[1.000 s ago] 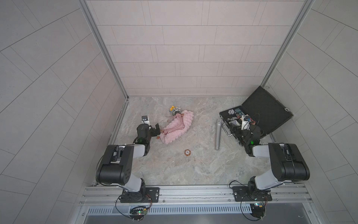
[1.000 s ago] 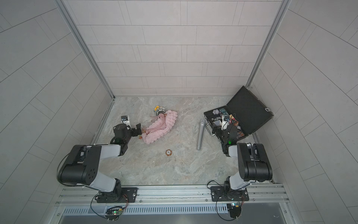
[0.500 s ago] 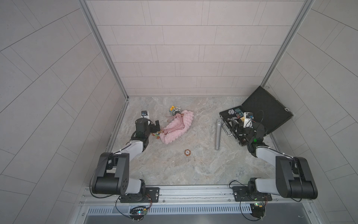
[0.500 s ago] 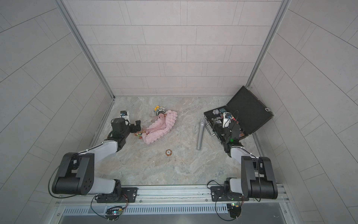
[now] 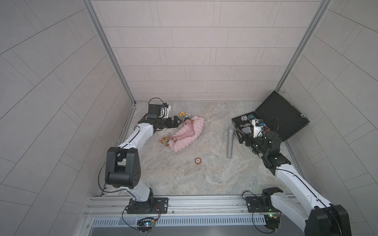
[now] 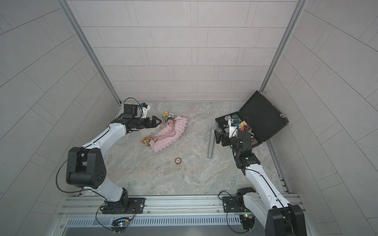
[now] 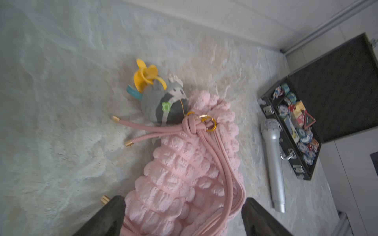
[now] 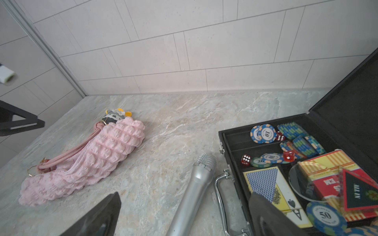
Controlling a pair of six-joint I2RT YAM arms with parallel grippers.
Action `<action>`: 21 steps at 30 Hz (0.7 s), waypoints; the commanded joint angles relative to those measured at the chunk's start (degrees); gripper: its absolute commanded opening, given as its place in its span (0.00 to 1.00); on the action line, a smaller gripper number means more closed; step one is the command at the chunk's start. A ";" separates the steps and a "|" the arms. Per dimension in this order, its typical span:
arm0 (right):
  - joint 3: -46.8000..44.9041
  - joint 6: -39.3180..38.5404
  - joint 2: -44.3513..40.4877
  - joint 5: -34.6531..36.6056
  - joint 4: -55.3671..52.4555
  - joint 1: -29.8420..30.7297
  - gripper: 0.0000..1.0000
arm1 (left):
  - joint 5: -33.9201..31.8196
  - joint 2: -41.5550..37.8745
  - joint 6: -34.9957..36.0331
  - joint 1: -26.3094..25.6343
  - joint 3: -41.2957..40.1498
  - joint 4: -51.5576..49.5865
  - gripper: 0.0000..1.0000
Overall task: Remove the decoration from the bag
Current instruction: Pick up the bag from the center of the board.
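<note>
Though agape, claw [image 5: 178,121] perhaps touching bag [image 5: 189,132]

- The bag [image 5: 188,132] lies left of centre on the surface [image 5: 184,179], with a plush charm [image 5: 185,116] at its far end and a charm cluster [image 5: 165,140] at its left.
- The microphone [image 5: 230,142] lies right of the bag, just left of the open poker case [image 5: 284,118].
- A small disc [image 5: 197,161] lies nearer, between bag and microphone.

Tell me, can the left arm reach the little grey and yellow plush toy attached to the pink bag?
Probably yes: the left end effector hovers open just beside the plush toy at the knotted end of the bag, and nothing stands between them.
</note>
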 commanded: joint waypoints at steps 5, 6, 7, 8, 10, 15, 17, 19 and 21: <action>-0.24 0.62 -1.76 0.30 -5.80 2.20 1.00 | 4.75 9.83 3.58 -2.50 7.58 -14.51 0.85; -0.24 0.38 -1.49 0.25 -5.96 2.62 1.00 | 4.33 10.78 3.95 -2.78 8.23 -14.95 0.85; -0.09 0.22 -1.27 0.47 -6.20 3.09 1.00 | 3.57 11.73 4.19 -3.14 8.49 -14.93 0.84; -0.12 0.29 -0.99 0.57 -6.17 3.57 1.00 | 3.03 12.70 4.46 -3.54 8.79 -14.97 0.84; -0.29 0.79 -0.44 0.60 -5.48 4.41 1.00 | 2.33 14.43 4.76 -4.32 9.39 -15.11 0.84; -0.11 1.13 1.35 1.26 -4.56 7.40 0.99 | -0.35 19.21 5.43 -5.64 11.56 -15.01 0.78; 0.04 1.47 1.99 1.57 -3.88 8.56 0.98 | -0.39 20.69 5.41 -5.91 12.51 -15.11 0.72; 0.44 1.72 2.60 2.07 -3.60 9.61 0.98 | -0.08 21.29 5.06 -6.36 13.03 -15.13 0.64; 0.79 1.86 3.27 2.39 -3.20 10.94 0.97 | -0.02 20.85 4.48 -7.22 12.96 -14.85 0.52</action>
